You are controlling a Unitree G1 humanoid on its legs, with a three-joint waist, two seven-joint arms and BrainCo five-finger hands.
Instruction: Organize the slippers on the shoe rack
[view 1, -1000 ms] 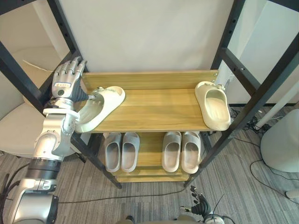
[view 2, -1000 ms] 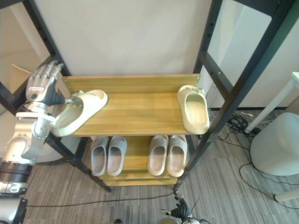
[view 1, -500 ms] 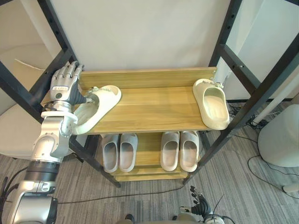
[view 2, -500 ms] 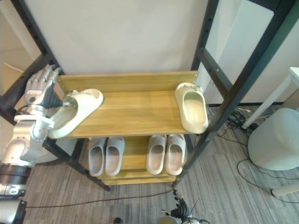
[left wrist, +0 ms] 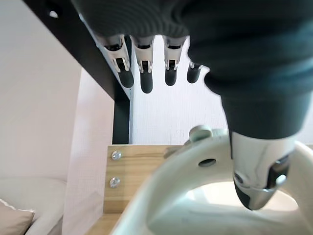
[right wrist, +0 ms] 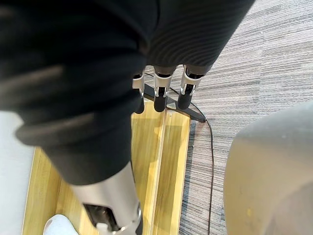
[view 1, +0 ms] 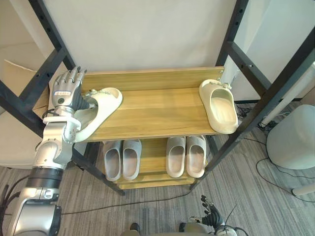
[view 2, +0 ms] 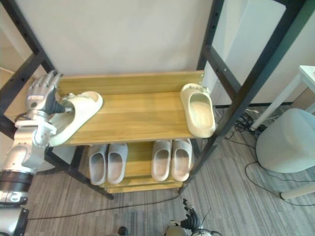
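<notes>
A cream slipper (view 1: 101, 109) lies at an angle on the left end of the rack's wooden top shelf (view 1: 157, 110), its heel hanging over the left front edge. My left hand (view 1: 65, 92) stands upright beside it, fingers straight, and its thumb (left wrist: 257, 181) reaches into the slipper's opening. The second cream slipper (view 1: 219, 105) lies at the shelf's right end, toe toward the back. My right hand (view 1: 210, 216) hangs low over the floor, fingers (right wrist: 159, 93) relaxed and holding nothing.
Two pairs of grey slippers (view 1: 122, 158) (view 1: 186, 155) sit side by side on the lower shelf. Black rack posts (view 1: 256, 115) slant on both sides of the shelves. A pale rounded seat (view 1: 291, 142) stands on the right, a cream cushion (view 1: 15, 142) on the left.
The whole view has shifted, so the camera moved. My left hand stays against the left slipper; neither slipper has visibly moved on the shelf.
</notes>
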